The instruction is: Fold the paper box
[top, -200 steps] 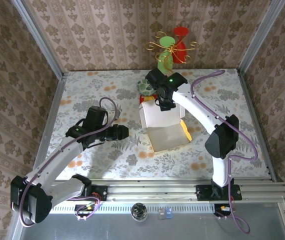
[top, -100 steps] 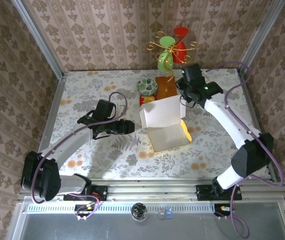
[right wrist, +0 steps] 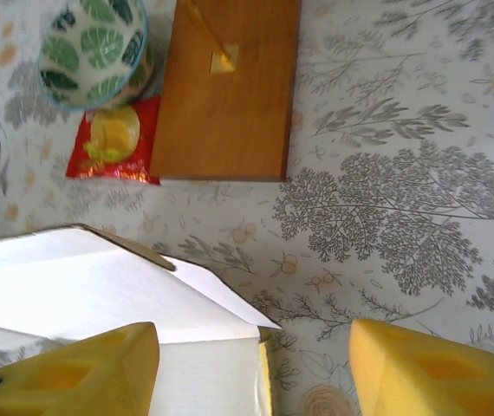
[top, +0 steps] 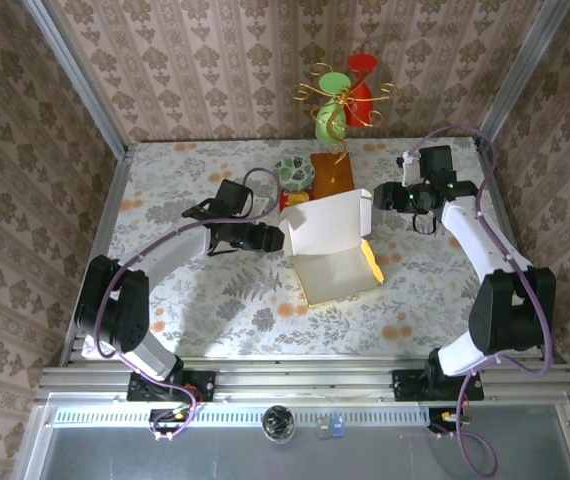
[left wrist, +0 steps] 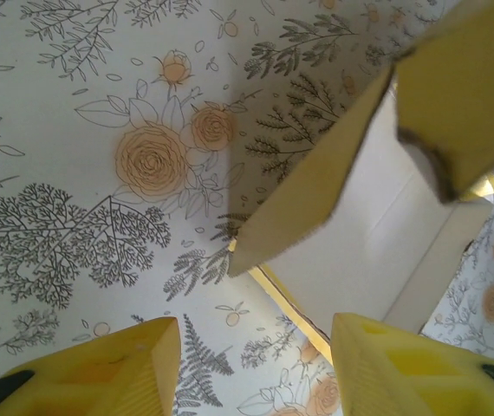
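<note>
After left arm (top: 162, 250) neared paper box (top: 327, 232), left fingers (left wrist: 100, 373), right fingers (right wrist: 65, 373) gape empty.

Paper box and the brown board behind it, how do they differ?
The paper box is white inside and yellow outside; the board is plain orange-brown. The box is half folded with one panel standing up; the board lies flat. The box looks larger than the board. Both are rectangular and rest on the table.
</note>
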Controlling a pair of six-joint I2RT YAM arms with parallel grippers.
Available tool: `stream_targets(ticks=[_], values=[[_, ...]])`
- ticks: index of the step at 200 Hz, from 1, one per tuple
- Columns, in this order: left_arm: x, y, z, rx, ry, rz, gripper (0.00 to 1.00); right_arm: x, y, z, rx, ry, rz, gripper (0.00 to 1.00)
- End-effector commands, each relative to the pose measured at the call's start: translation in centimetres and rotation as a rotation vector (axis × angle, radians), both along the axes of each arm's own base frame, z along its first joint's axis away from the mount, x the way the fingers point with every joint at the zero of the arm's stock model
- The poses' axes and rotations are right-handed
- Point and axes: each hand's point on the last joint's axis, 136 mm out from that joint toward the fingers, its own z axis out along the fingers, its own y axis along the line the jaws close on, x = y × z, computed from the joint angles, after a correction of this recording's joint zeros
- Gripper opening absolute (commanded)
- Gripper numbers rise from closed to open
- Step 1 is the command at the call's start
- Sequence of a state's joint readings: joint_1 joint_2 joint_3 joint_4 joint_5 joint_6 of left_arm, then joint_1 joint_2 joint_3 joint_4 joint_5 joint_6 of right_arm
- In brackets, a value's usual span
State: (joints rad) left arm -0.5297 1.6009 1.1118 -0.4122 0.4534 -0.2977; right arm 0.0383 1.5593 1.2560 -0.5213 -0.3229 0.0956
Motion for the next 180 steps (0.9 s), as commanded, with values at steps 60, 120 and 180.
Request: stream_targets(ticks=[60, 120, 180], values=[[1.5, -1.6, 0.3, -0.001, -0.021, -0.028, 0.46, 1.3, 3.8, -2.2, 0.072, 0.044, 0.319, 0.59], [2.7, -2.0, 0.2, 0.013, -0.026, -0.023, 0.41, 2.0, 4.4, -2.2, 0.104, 0.047, 0.349, 0.49], [3.6, -2.8, 0.5, 0.005, -0.035, -0.027, 0.34, 1.5, 4.4, -2.4, 0.101, 0.06, 0.347, 0.35]])
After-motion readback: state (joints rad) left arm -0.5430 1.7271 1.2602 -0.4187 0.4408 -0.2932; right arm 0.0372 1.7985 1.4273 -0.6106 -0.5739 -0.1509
